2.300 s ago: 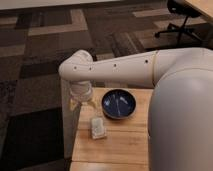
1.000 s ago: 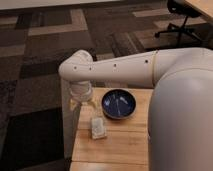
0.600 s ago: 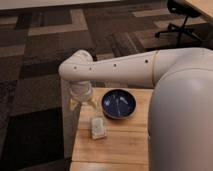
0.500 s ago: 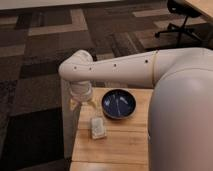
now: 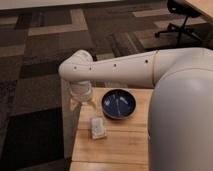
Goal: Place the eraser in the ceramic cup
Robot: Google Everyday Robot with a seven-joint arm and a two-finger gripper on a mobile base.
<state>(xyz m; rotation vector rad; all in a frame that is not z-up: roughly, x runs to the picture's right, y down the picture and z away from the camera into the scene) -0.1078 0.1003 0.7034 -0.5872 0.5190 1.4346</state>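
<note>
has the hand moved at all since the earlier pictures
No. The hand hangs in the same spot, just left of the dark blue bowl, over the back left corner of the table.

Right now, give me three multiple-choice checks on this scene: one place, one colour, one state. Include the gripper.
1. Where is the gripper?
A. over the far corner of the table, picture-left of the bowl
B. inside the bowl
C. down on the carpet

2. What colour is the bowl?
A. red
B. dark blue
C. yellow

3. How does the whitish block sit?
A. lying on the table, nearer the camera than the bowl
B. standing in the bowl
C. lifted off the table

Key:
1 A: it hangs beside the bowl's picture-left rim, above the table corner.
2 B: its rim and inside are dark blue.
3 A: it lies on the wood, apart from the bowl.
</note>
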